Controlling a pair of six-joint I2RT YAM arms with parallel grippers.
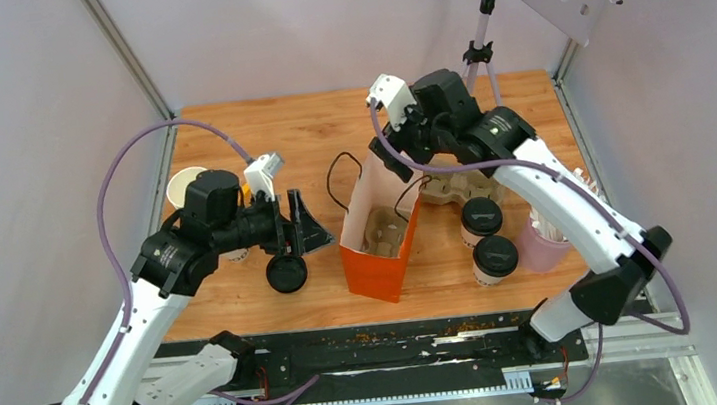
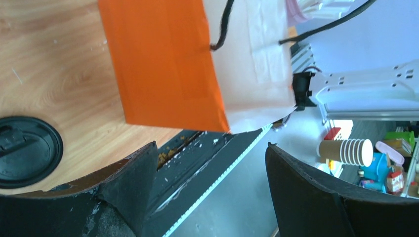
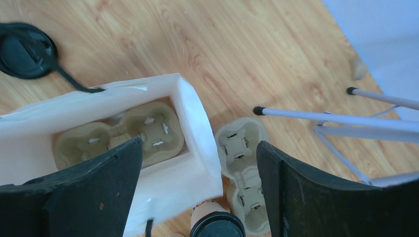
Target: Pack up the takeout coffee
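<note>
1. Pale grey walls (image 1: pixel 27 147) box in a wooden desk (image 1: pixel 277 131); a crumb-strewn black strip (image 1: pixel 400 344) runs along its near edge.
2. Left pincer (image 2: pixel 211 148) is spread and empty, well above a loose black lid (image 1: pixel 286 272).
3. Orange bag (image 1: pixel 376 266) stands upright mid-desk with a cardboard carrier (image 3: pixel 148 128) inside.
4. Right pincer (image 3: pixel 197 143) is spread and empty, above the bag's mouth.
5. Takeout coffee (image 1: pixel 481 216): two lidded cups stand on the desk just right of the bag, outside it.
6. Second carrier (image 3: pixel 242 148) lies behind them; a tripod (image 1: pixel 484 48) stands at far right.

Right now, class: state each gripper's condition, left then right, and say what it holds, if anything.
Left gripper: open, holding nothing.
Right gripper: open, holding nothing.
</note>
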